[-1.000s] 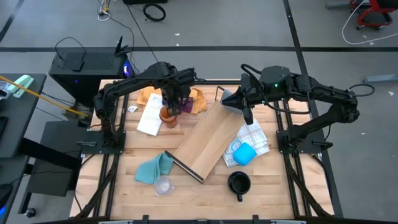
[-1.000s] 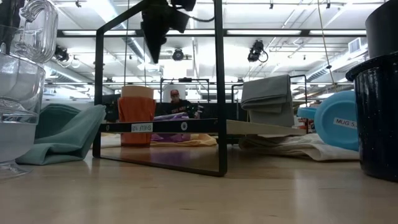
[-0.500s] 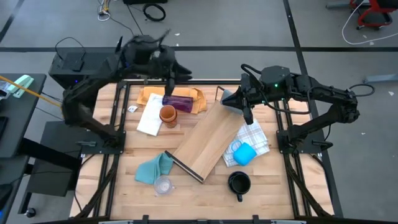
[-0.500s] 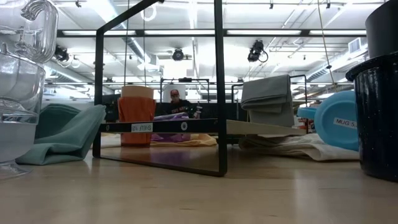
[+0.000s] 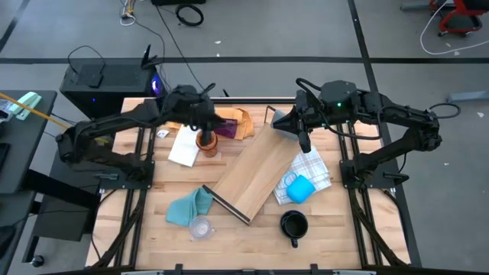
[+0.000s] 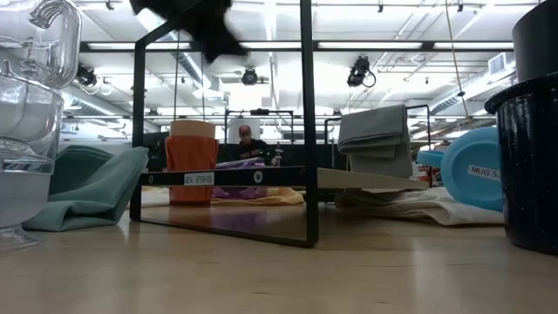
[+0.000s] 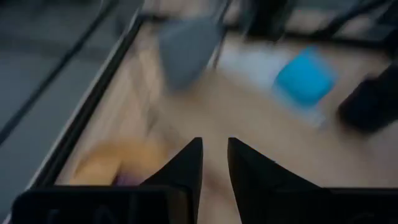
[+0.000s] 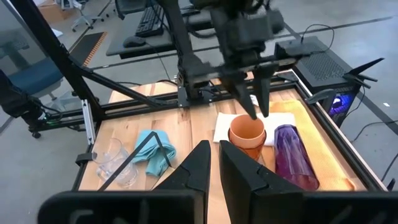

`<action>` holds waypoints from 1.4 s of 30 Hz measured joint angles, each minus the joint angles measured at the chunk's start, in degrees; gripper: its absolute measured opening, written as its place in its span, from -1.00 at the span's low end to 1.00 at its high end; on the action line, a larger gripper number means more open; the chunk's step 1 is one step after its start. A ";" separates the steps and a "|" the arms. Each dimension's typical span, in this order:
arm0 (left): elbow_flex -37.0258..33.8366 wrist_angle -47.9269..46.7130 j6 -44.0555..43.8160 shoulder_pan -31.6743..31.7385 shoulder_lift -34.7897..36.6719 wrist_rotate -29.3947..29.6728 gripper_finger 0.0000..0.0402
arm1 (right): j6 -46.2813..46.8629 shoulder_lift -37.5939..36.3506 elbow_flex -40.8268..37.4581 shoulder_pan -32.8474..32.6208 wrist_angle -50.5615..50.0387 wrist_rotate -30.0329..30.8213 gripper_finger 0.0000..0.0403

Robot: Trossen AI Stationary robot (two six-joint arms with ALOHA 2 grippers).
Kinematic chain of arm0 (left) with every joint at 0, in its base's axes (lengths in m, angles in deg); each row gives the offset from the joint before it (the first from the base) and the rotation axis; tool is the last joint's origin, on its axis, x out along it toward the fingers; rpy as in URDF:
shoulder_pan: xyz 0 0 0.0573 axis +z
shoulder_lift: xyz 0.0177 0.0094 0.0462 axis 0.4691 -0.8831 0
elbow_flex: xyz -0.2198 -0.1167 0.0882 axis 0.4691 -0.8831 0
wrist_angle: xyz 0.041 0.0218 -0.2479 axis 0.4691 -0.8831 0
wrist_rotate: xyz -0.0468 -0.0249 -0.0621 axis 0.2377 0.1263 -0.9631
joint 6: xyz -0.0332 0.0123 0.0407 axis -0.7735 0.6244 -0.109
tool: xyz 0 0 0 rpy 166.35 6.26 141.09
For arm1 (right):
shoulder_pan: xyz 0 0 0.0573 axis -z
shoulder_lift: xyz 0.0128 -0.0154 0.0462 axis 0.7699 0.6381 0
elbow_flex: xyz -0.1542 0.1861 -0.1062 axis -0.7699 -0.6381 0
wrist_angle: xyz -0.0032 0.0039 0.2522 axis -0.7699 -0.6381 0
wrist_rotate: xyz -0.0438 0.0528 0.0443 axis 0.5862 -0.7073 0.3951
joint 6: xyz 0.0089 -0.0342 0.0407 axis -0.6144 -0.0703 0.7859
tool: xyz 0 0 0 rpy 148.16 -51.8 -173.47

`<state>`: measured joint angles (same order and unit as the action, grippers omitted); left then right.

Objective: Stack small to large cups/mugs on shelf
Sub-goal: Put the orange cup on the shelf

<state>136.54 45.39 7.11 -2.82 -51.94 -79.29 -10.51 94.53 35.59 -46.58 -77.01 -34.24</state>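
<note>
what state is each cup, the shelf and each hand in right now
orange cup: upright, stacked in another, free
purple tumbler: on its side
blue mug: on its side on checked cloth
black mug: upright
clear cups: upright, stacked
shelf: lying flat, only a grey cloth on it
left hand: above orange cup, empty
right hand: shut, empty

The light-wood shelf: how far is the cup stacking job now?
Done: a tan cup nested in the amber translucent cup. In hand: nothing; the left gripper hovers over that pair, the right gripper waits by the long light-wood shelf. Left: the shelf bears no cups; purple tumbler, light blue mug, black mug, clear cups lie apart.
</note>
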 joint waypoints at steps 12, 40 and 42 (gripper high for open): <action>-0.82 -18.46 -1.41 8.54 -0.02 -1.86 -0.58 | 0.92 0.62 0.00 0.37 0.08 0.02 -0.80; -0.76 -30.36 -13.21 8.23 -3.28 4.19 -0.17 | 1.51 4.17 0.00 0.55 2.07 -0.42 -0.80; -0.78 -30.22 -13.30 7.70 -4.34 4.20 -0.10 | 1.53 4.17 0.00 0.55 2.08 -0.42 -0.80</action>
<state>135.76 15.16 -6.19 4.88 -56.29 -75.09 -8.98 98.70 35.59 -46.03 -74.93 -34.66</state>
